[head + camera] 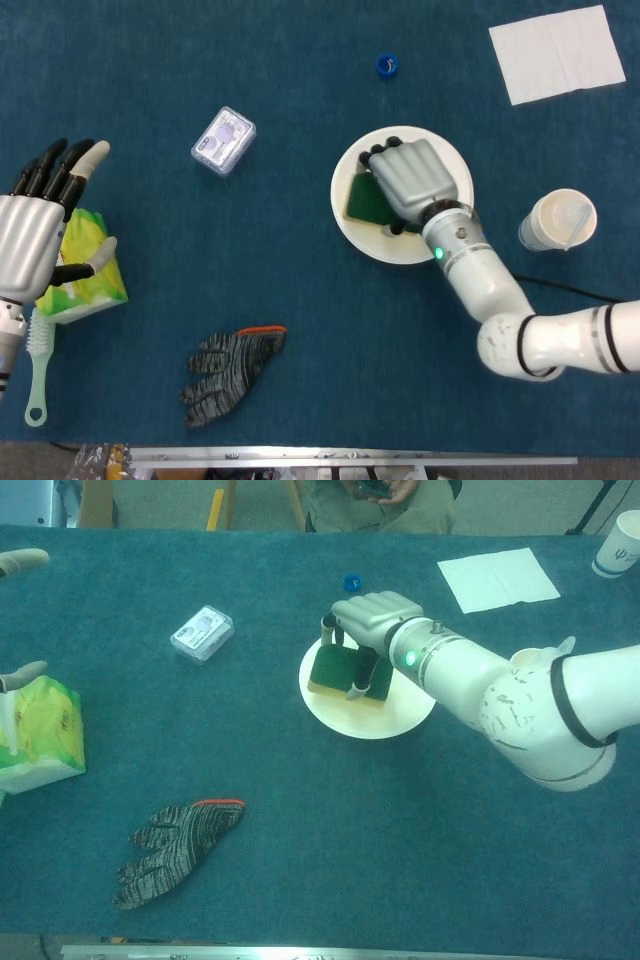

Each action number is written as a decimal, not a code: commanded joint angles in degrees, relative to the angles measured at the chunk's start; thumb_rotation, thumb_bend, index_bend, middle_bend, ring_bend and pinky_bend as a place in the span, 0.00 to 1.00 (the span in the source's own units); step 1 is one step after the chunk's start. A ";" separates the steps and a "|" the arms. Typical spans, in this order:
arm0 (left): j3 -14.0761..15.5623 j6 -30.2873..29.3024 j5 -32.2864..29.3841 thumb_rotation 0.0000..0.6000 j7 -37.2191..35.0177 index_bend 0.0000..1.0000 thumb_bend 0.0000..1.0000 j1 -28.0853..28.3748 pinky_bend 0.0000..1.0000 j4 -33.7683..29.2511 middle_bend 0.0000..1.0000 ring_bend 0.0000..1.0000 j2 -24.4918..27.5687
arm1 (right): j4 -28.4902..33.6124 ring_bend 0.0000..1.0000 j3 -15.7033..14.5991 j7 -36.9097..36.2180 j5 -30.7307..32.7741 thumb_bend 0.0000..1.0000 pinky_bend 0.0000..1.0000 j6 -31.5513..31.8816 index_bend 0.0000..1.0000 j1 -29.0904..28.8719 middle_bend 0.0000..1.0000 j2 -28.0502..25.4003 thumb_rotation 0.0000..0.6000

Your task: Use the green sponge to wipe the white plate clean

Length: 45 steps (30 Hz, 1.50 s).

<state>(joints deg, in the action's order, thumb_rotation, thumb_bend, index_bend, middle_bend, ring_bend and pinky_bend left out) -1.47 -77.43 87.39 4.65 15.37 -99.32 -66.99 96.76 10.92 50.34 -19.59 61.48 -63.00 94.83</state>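
Note:
The white plate (350,222) (355,720) lies right of the table's middle. On it rests the green sponge (363,199) (332,669), gripped from above by my right hand (412,182) (372,617), whose fingers curl down over the sponge's edges. Most of the sponge is hidden under the hand in the head view. My left hand (38,223) hovers open at the far left above a green-yellow pack, fingers spread, holding nothing; only its fingertips (22,560) show in the chest view.
A paper cup (558,221) stands just right of the plate. A clear plastic box (223,140), a blue cap (387,66), a white napkin (556,52), a knit glove (228,372), a green-yellow pack (85,268) and a brush (38,370) lie around.

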 commanded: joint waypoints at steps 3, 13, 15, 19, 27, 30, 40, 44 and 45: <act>0.01 0.05 0.07 0.89 0.18 0.04 0.28 -0.01 0.11 -0.21 0.06 0.00 -0.02 | 0.77 0.22 -1.78 -1.27 -1.63 0.11 0.53 -0.36 0.42 1.32 0.33 -1.27 1.00; 0.02 0.44 -0.08 0.89 0.40 0.04 0.28 0.00 0.11 -0.49 0.06 0.00 -0.15 | -1.31 0.22 -4.97 -4.74 -6.11 0.11 0.53 -0.91 0.42 4.27 0.33 -1.53 1.00; 0.00 0.57 -0.07 0.89 0.48 0.04 0.28 0.07 0.11 -0.52 0.06 0.00 -0.22 | -2.33 0.22 -5.22 -5.58 -7.20 0.11 0.53 -1.14 0.42 4.72 0.33 -0.88 1.00; -0.08 0.64 -0.20 0.89 0.52 0.04 0.28 0.09 0.11 -0.53 0.06 0.00 -0.20 | -4.46 0.22 -5.61 -6.94 -9.38 0.11 0.53 -1.60 0.42 5.46 0.33 0.60 1.00; -0.13 0.72 -0.49 0.89 0.39 0.04 0.28 -0.03 0.11 -0.31 0.06 0.00 -0.05 | -8.27 0.22 -5.15 -10.32 -13.86 0.11 0.53 -2.69 0.42 6.86 0.33 3.67 1.00; -0.21 0.73 -0.58 0.90 0.39 0.04 0.28 -0.02 0.11 -0.29 0.06 0.00 0.00 | -9.03 0.22 -4.62 -11.04 -14.95 0.11 0.53 -2.92 0.42 7.03 0.33 4.40 1.00; -0.27 1.36 -1.32 0.89 0.50 0.04 0.28 0.05 0.11 -0.23 0.06 0.00 0.09 | -11.83 0.22 -1.20 -12.90 -15.93 0.11 0.53 -4.04 0.42 6.66 0.33 7.09 1.00; -0.29 1.24 -1.40 0.89 0.60 0.04 0.28 -0.06 0.11 -0.37 0.06 0.00 0.35 | -11.19 0.22 -0.52 -12.89 -16.24 0.11 0.53 -4.16 0.42 6.65 0.33 6.46 1.00; -0.30 1.16 -1.37 0.89 0.57 0.04 0.28 -0.09 0.11 -0.43 0.06 0.00 0.39 | -10.92 0.22 -0.38 -12.90 -16.31 0.11 0.53 -4.10 0.42 6.71 0.33 6.12 1.00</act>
<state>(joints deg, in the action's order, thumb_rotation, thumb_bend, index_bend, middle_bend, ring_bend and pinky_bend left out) -1.77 -76.27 86.02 5.22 15.29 -99.74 -66.61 85.66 10.42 37.42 -35.82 57.35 -56.32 101.12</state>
